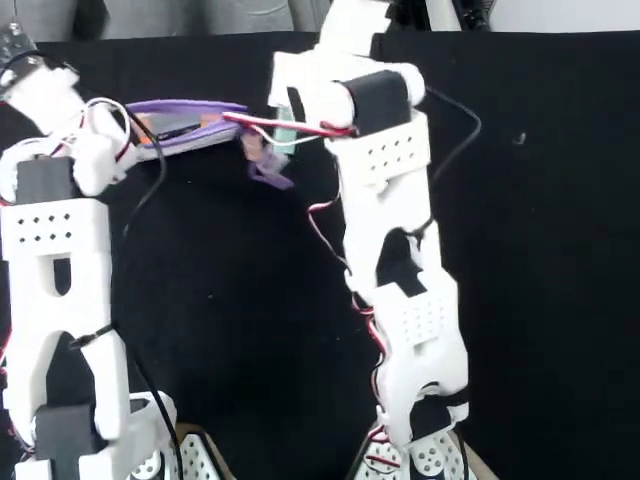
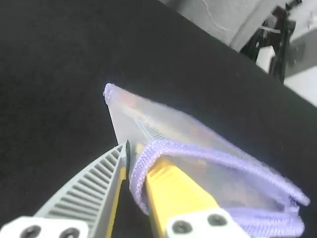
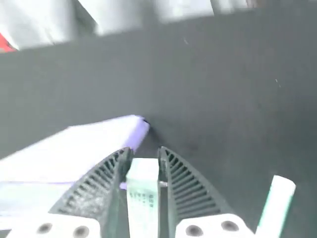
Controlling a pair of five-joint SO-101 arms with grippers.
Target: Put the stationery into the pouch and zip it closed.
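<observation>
The surface (image 1: 560, 250) is covered in black cloth. Past its far edge there is a pale wall (image 1: 570, 12) and a dark stand (image 2: 275, 34).

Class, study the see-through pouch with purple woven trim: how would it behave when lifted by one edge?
The see-through pouch with purple woven trim looks floppy: its trim curls where the left gripper has its jaws pinched. Thin and flat, it is probably light and unlikely to roll.
</observation>
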